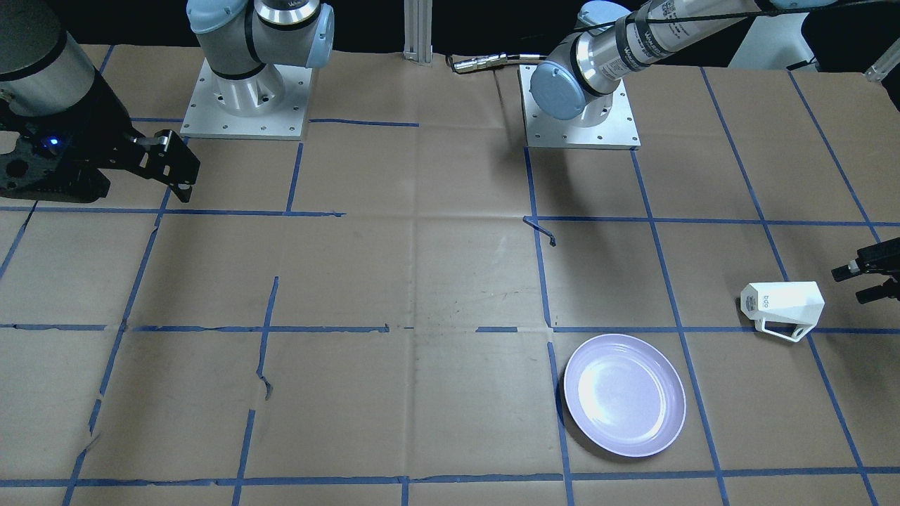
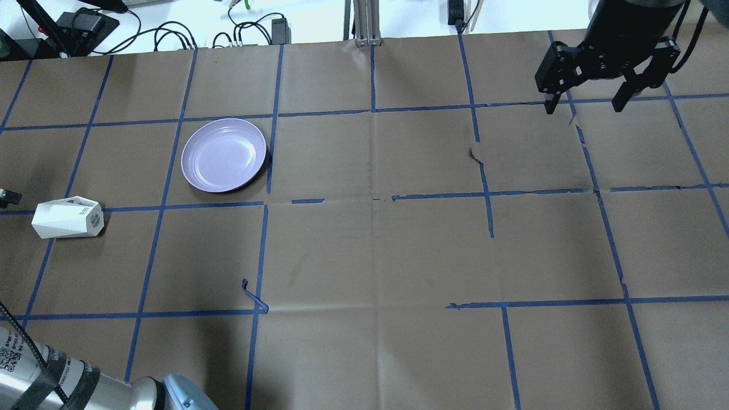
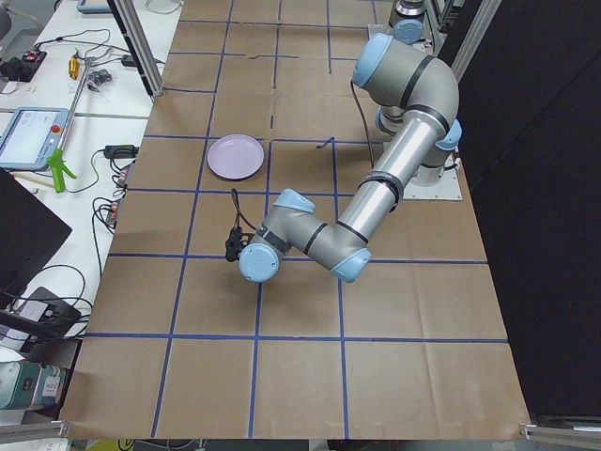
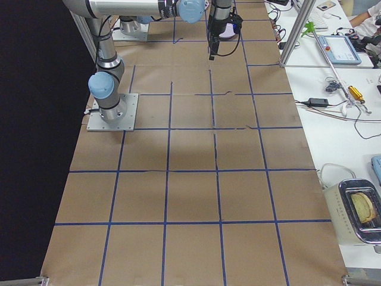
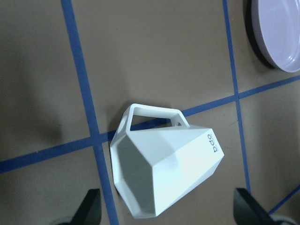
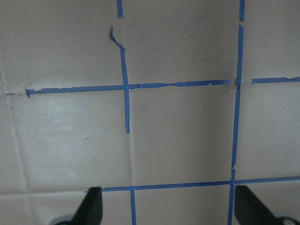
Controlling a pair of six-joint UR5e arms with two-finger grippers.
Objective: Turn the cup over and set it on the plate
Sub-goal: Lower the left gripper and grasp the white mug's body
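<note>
Looking down my left wrist camera, the cup [image 5: 165,171] is the nearest thing. It lies on its side on the brown paper table [image 1: 422,281], over a crossing of blue tape lines [image 5: 79,93], with its handle sticking out sideways and its wider end towards me. The left gripper [image 1: 851,283] sits just beside that wide end with its fingers spread apart and nothing between them. It is not touching the cup.

A little farther on is the plate [image 1: 624,395], near the cup but clearly apart from it, and bare. Well beyond that, at the other end of the table, the right gripper [image 2: 583,107] hangs above the paper with its jaws spread and nothing in them.

By my reading, nothing of the task is done. The cup is neither grasped nor turned, and the plate holds nothing. All of it is left — closing on the cup, turning it off its side, carrying it across and setting it inside the plate's rim.

My count is one cup, one plate, two arms and two grippers, both of them empty.
</note>
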